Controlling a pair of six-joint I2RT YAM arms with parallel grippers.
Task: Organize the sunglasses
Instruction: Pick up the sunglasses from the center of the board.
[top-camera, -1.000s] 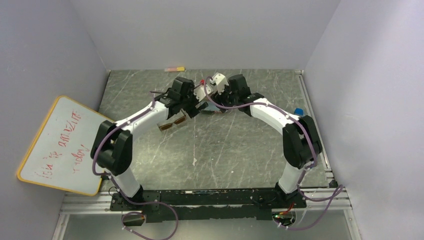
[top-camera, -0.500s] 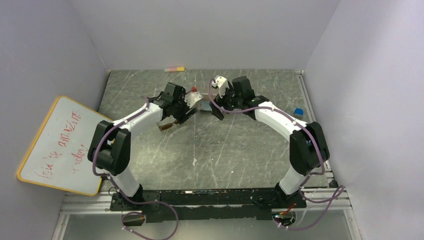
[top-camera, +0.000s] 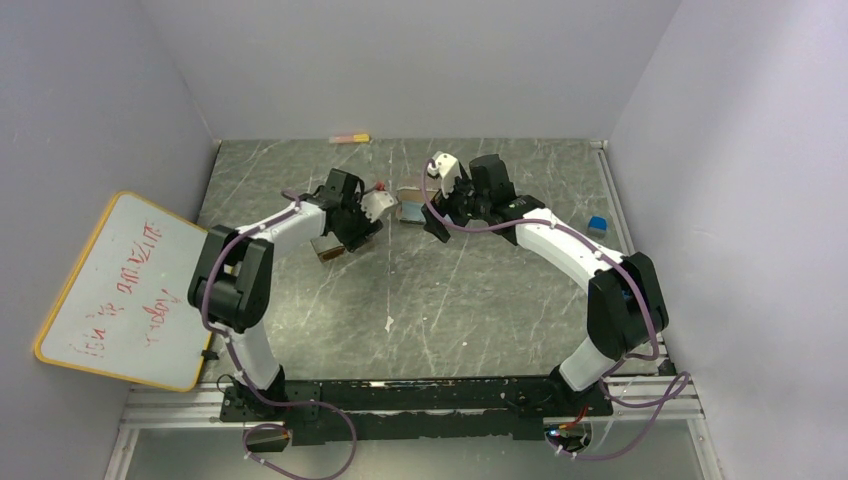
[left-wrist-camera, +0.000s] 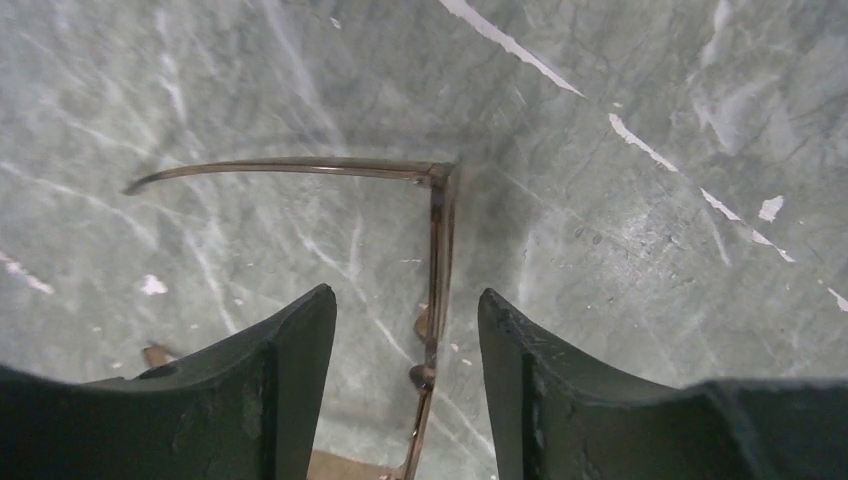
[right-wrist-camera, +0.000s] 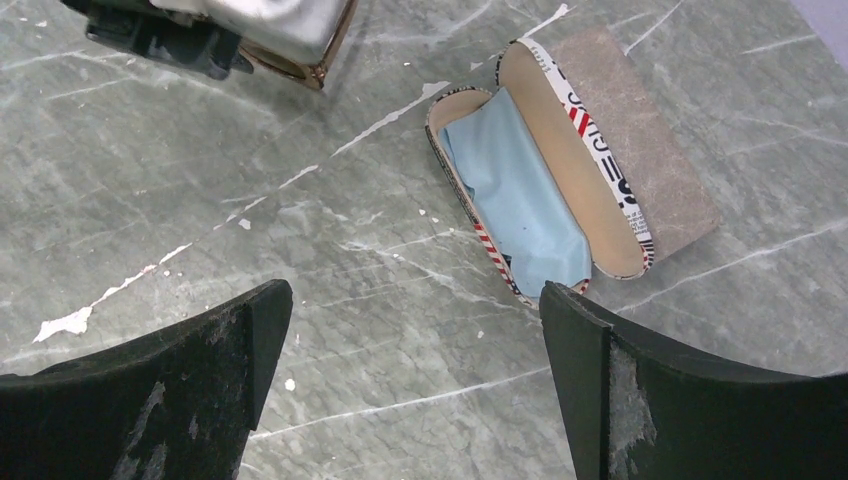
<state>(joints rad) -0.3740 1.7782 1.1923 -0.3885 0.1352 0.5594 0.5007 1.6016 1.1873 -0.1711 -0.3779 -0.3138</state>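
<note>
The left fingers (left-wrist-camera: 290, 370) are spread and grasp nothing. The front of the thin-framed sunglasses (left-wrist-camera: 437, 230) runs between them from 6 toward 12 o'clock, nearer the right-hand pad, and I cannot tell whether it touches it. One temple stands unfolded and reaches out toward 9 o'clock, and the pair lies on the counter (left-wrist-camera: 650, 150). The right fingers (right-wrist-camera: 200, 380) are released too, spread wide and empty above bare stone. At about 1 o'clock from them lies the printed case (right-wrist-camera: 570, 170), hinged open, with a light-blue cloth (right-wrist-camera: 520, 205) lying in its lower half. From above, the sunglasses sit at roughly 10 o'clock of the counter's middle and the case at 12 o'clock, between the two arms and apart from the pair. The step in hand looks like taking up the amber pair so that it can go into the open case. The next move calls for the left fingers to close squarely on the frame front, gently, since the rim is thin and may twist or slip. The open temple will likely need folding before the pair fits, and the cloth already takes up room in the case.
</note>
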